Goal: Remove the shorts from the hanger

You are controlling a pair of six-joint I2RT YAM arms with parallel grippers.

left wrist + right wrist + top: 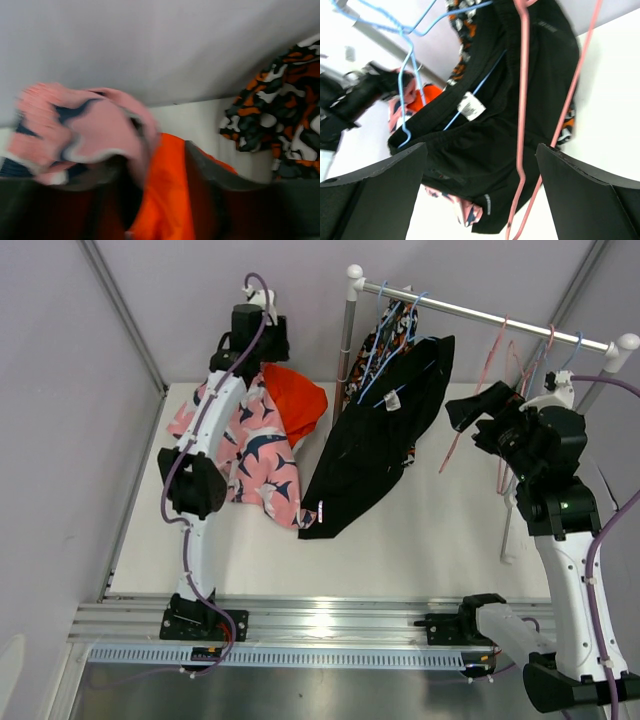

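Top view: the pink shark-print shorts (255, 455) and orange-red shorts (298, 400) are already off, heaped at the far left of the counter (420, 530), with the left pincer (268, 345) right above them. The black shorts (375, 435) hang on a blue hanger (385, 368) from the rail (500, 320), hem dragging on the counter. The orange/black/white blotch shorts (390, 330) hang just behind them. A couple of bare pink hangers (497, 370) are over by the right pincer (472, 410). Can't spot a navy pair anywhere.

Left wrist view: all blur, pink cloth bunched on the left, orange down the middle. Honestly, that pincer is half open and not gripping.

Right wrist view: pincer spread wide, nothing in it, facing the black shorts and their white label (470, 106). I'd say two off, at least two to go.
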